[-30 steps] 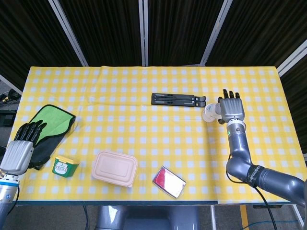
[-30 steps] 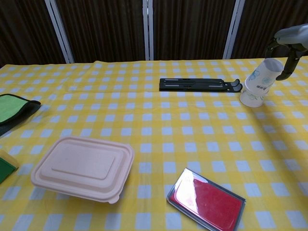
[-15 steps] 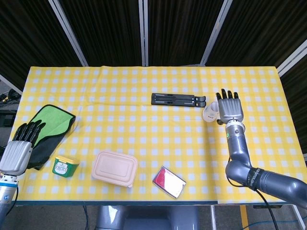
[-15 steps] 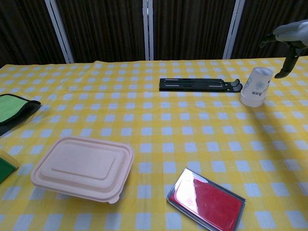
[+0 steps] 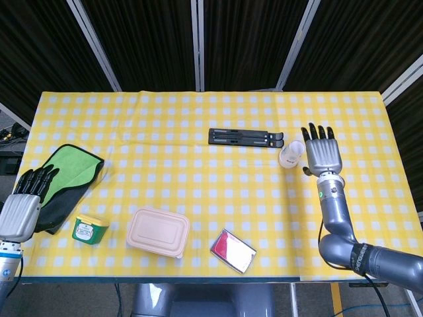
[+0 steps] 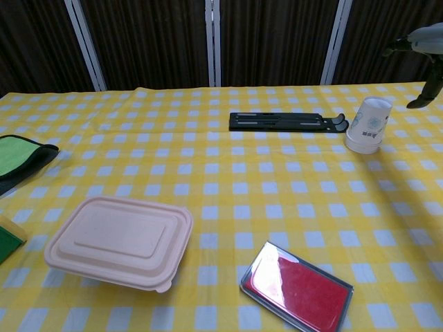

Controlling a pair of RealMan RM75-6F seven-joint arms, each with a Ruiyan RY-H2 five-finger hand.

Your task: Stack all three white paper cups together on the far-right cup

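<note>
Head view first: the stack of paper cups (image 5: 291,154) sits upside down on the yellow checked tablecloth (image 5: 198,132), over on the right side, just beside the right end of the black folding stand (image 5: 246,138); from up here I can't count how many cups are nested in it. The right hand (image 5: 322,151) hangs just beside the stack, fingers straight and slightly apart, holding nothing; it looks clear of the cups, not touching. My guess is it sits there because that's the far-right cup spot the task wants everything piled on. The left hand (image 5: 25,204) is way over at the near-left edge, fingers straight and close together, empty, next to the green cloth (image 5: 66,181); looks parked out of the way since there's nothing for it to do there. Also on the table: a small green tub (image 5: 89,229), a beige lidded food box (image 5: 158,232) and a red-topped tray (image 5: 232,251).

Chest view: the cup stack (image 6: 367,125) stands upright on its rim, mouth down, with a second rim showing at the bottom, so it's at least two nested; no loose cup anywhere; I'd judge the stacking done or nearly so. Only a bit of the right hand (image 6: 428,57) shows at the top right edge, well apart from the stack.
</note>
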